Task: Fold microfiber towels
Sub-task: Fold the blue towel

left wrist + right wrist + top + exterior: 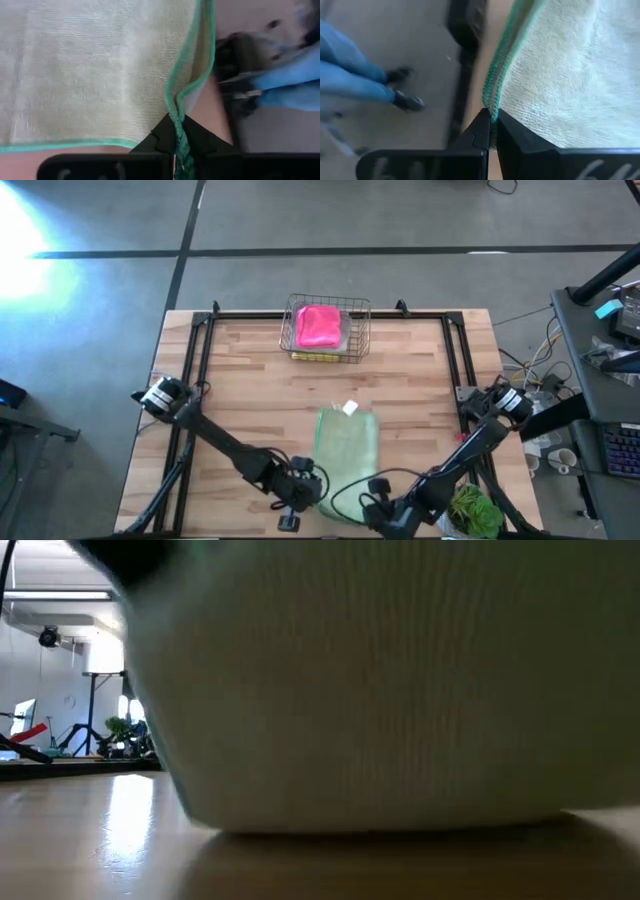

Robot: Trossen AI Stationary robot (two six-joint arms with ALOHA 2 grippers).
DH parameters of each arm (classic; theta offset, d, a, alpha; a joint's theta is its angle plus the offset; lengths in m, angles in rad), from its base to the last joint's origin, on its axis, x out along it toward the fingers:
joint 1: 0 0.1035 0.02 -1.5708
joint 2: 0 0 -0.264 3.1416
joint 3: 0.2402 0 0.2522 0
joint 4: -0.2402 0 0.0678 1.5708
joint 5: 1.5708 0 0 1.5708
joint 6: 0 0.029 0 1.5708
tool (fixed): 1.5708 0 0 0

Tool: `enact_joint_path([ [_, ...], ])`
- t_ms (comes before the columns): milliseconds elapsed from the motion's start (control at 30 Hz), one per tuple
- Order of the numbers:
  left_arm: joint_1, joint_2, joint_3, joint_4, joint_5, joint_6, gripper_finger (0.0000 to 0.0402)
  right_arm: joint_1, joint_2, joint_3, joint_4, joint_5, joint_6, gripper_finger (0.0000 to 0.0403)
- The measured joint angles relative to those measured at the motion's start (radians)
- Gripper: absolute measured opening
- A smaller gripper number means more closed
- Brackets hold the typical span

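A pale sage green towel (346,448) with a teal stitched hem lies lengthwise on the table's near middle, with a white tag (350,408) at its far end. In the low view the towel (400,690) fills most of the picture. My left gripper (312,486) is shut on its near left corner. My right gripper (380,498) is shut on its near right corner. A hot pink towel (320,326) lies on top in the wire basket (358,308), with a yellow edge (314,357) under it. A leafy green plant stands at the near right corner. My left gripper pinches the towel's teal hem (176,126) at the near left corner between its two fingers; the hem is bunched there. The rest spreads away toward the far side. My right gripper pinches the teal hem (492,106) at the near right corner between its two fingertips. Two hem lines run together into the fingers, so more than one layer. The cloth spreads away from the fingers.
The basket stands at the table's far middle. A black frame (455,355) runs along the table's left, right and far sides. Bare wood shows left (240,400) and right (420,410) of the sage towel.
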Motion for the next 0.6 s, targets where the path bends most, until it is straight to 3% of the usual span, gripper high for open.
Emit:
enact_joint_path([
  [133, -0.028, -0.043, 0.001, 0.009, 0.054, -0.098, 0.0003, 0.020, 0.000, 0.070, 0.001, 0.008, 0.111, 0.0009],
  [400, -0.085, -0.075, 0.003, 0.008, 0.053, -0.256, 0.0003, 0.043, 0.000, 0.140, -0.003, 0.085, 0.332, 0.0009],
  [600, -0.063, -0.075, 0.002, -0.034, -0.121, -0.260, 0.0003, 0.037, 0.000, 0.140, -0.191, 0.186, 0.490, 0.0009],
])
